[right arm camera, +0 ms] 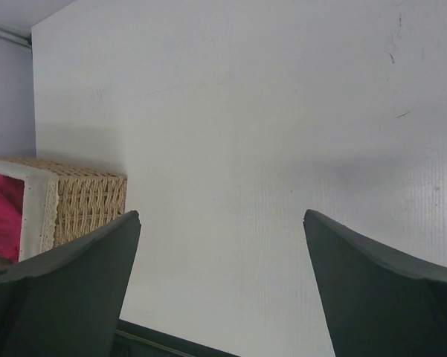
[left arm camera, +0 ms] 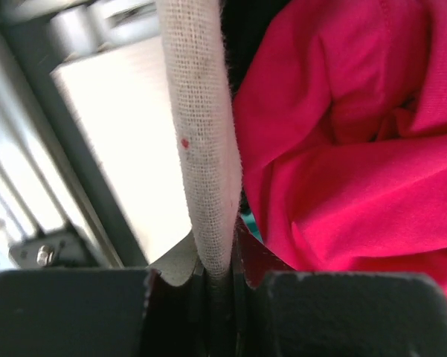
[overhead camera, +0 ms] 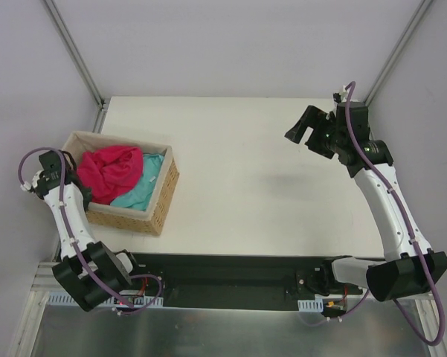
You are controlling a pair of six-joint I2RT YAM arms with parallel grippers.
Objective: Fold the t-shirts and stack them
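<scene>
Pinching the pale lined rim of the basket [overhead camera: 119,137] with the left gripper [left arm camera: 212,290], jaws together on the cloth edge, not on any shirt. Holding the right gripper [right arm camera: 222,223] wide apart and empty, up near the far right corner of the bench [overhead camera: 268,193], well apart from the basket. Find the basket at the left edge of the bench, toward the near left corner, with the pink shirt [overhead camera: 111,169] bunched on top inside and the teal shirt [overhead camera: 143,192] under it on the near right side. Cannot make out a black shirt. Judging this as the very start, with no shirt folded or stacked: getting the first one out. Either use the rim pinch to steady the basket while bringing the right gripper across for the pink shirt, or let go and re-aim just right of the lining, onto pink cloth. Grab one layer high on the heap. Lift straight up, slowly, to avoid dragging the teal shirt along or tipping the basket. Lay flat mid-bench before folding.
</scene>
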